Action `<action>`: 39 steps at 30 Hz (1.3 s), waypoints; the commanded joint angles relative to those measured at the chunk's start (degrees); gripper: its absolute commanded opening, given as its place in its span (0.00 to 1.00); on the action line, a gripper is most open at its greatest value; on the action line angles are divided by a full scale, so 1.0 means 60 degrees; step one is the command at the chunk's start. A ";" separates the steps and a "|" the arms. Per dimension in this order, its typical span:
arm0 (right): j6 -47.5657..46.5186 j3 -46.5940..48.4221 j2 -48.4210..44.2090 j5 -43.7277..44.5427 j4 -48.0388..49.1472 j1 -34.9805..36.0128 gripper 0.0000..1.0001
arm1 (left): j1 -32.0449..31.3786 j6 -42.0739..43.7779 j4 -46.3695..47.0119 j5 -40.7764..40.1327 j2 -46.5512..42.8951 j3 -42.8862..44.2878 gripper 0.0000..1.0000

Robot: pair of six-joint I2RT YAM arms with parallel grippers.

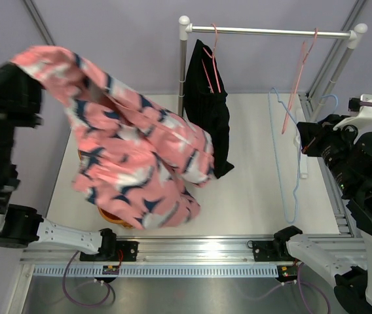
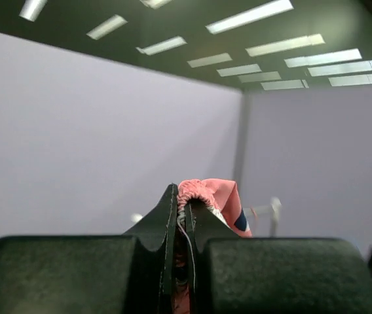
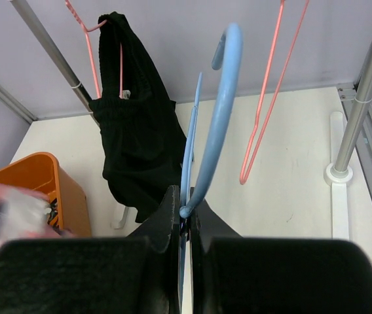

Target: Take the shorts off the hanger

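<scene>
Top external view is showing the floppy pink shorts with navy-and-white blotches dangling high above the white worktop, covering most of the orange plastic bin. Left end effector is clenching their gathered waistband. Right end effector is pinching a light blue wire hanger. Meanwhile the plain black cloth shorts are hanging on a pink wire hanger from the metal rail.

text: none legible | labels: white tag on black shorts (too small to read)
</scene>
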 commanded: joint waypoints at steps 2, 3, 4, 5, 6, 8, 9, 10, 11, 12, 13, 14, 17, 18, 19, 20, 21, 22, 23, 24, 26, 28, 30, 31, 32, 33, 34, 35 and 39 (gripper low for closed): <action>-0.0148 0.0204 -0.0053 0.0140 0.0098 0.0063 0.00 | 0.0004 0.3316 0.2807 -0.1065 0.0151 -0.0517 0.00; -0.0134 0.0161 -0.0082 0.0155 0.0098 0.0062 0.00 | 0.0004 0.3524 0.3419 -0.1139 0.0092 -0.0914 0.00; -0.0105 0.0117 -0.0083 0.0140 0.0112 0.0062 0.00 | 0.0019 0.3613 0.3541 -0.1213 0.0034 -0.1324 0.00; -0.0104 0.0087 -0.0097 0.0140 0.0156 0.0077 0.00 | 0.0062 0.3614 0.3629 -0.1358 -0.0068 -0.2154 0.00; -0.0075 0.0000 -0.0112 0.0082 0.0185 0.0063 0.00 | 0.0353 0.3411 0.3674 -0.1447 -0.0127 -0.2540 0.00; -0.0046 -0.0089 -0.0156 0.0052 0.0215 0.0062 0.00 | 0.0938 0.1738 0.2917 -0.1318 -0.0317 -0.3185 0.00; -0.0031 -0.0176 -0.0171 0.0009 0.0229 0.0062 0.00 | 0.1797 0.0927 0.1897 -0.1127 -0.0391 -0.3783 0.00; -0.0017 -0.0220 -0.0200 -0.0006 0.0230 0.0048 0.00 | 0.2270 0.0136 0.1437 -0.0516 -0.0479 -0.4093 0.00; -0.0017 -0.0264 -0.0229 0.0008 0.0230 0.0062 0.00 | 0.2768 -0.1467 0.0940 -0.0075 -0.0537 -0.4357 0.00; -0.0017 -0.0352 -0.0258 0.0008 0.0215 0.0062 0.00 | 0.3715 -0.2208 0.0108 0.0335 -0.0582 -0.4839 0.00; -0.0031 -0.0382 -0.0302 0.0008 0.0215 0.0062 0.00 | 0.4102 -0.3303 -0.0219 0.0992 -0.0524 -0.5003 0.00; -0.0017 -0.0440 -0.0317 0.0023 0.0229 0.0062 0.00 | 0.4715 -0.3662 -0.0803 0.1231 -0.0436 -0.5077 0.00; -0.0031 -0.0513 -0.0347 0.0067 0.0186 0.0062 0.00 | 0.5451 -0.4791 -0.2047 0.1481 0.0266 -0.4641 0.00; -0.0031 -0.0528 -0.0361 0.0038 0.0200 0.0062 0.00 | 0.6091 -0.5113 -0.2416 0.1642 0.0601 -0.4087 0.00; -0.0031 -0.0543 -0.0390 0.0038 0.0200 0.0062 0.00 | 0.6460 -0.5435 -0.2739 0.1817 0.0735 -0.3835 0.00; -0.0017 -0.0587 -0.0390 0.0038 0.0215 0.0062 0.00 | 0.7262 -0.6236 -0.3235 0.2109 0.0809 -0.3630 0.00; -0.0017 -0.0601 -0.0390 0.0009 0.0215 0.0062 0.00 | 0.7690 -0.6650 -0.3458 0.2242 0.0839 -0.3497 0.00; -0.0017 -0.0631 -0.0419 -0.0006 0.0229 0.0062 0.00 | 0.8115 -0.7437 -0.3619 0.2505 0.0810 -0.3438 0.00; -0.0017 -0.0660 -0.0420 -0.0006 0.0215 0.0062 0.00 | 0.8990 -0.7880 -0.3983 0.2652 0.0766 -0.3510 0.00; -0.0017 -0.0704 -0.0434 -0.0006 0.0229 0.0062 0.00 | 0.9477 -0.8392 -0.4118 0.2842 0.0679 -0.3655 0.00; -0.0017 -0.0806 -0.0507 -0.0007 0.0317 0.0062 0.00 | 1.0995 -0.9814 -0.4323 0.3939 0.0415 -0.4573 0.00; -0.0017 -0.0851 -0.0522 -0.0036 0.0347 0.0062 0.00 | 1.2040 -1.1361 -0.4179 0.4729 0.0152 -0.5643 0.00; -0.0002 -0.0895 -0.0537 -0.0108 0.0376 0.0062 0.00 | 1.3316 -1.2362 -0.3536 0.6005 -0.0375 -0.7882 0.00; -0.0002 -0.0909 -0.0566 -0.0138 0.0391 0.0062 0.00 | 1.3552 -1.3266 -0.3214 0.6472 -0.0623 -0.8731 0.00; -0.0016 -0.0967 -0.0595 -0.0153 0.0420 0.0062 0.00 | 1.3757 -1.3638 -0.2500 0.6535 -0.1105 -1.0408 0.00; 0.0012 -0.0982 -0.0610 -0.0182 0.0449 0.0062 0.00 | 1.3759 -1.4004 -0.2145 0.6521 -0.1327 -1.1178 0.00; 0.0027 -0.0982 -0.0625 -0.0226 0.0464 0.0062 0.00 | 1.3759 -1.4646 -0.1547 0.6550 -0.1460 -1.1897 0.00; 0.0042 -0.0983 -0.0625 -0.0270 0.0449 0.0062 0.00 | 1.3759 -1.4942 -0.1265 0.6637 -0.1533 -1.2527 0.00; 0.0100 -0.1026 -0.0639 -0.0416 0.0479 0.0062 0.00 | 1.3730 -1.5663 -0.0092 0.6945 -0.0339 -1.4727 0.00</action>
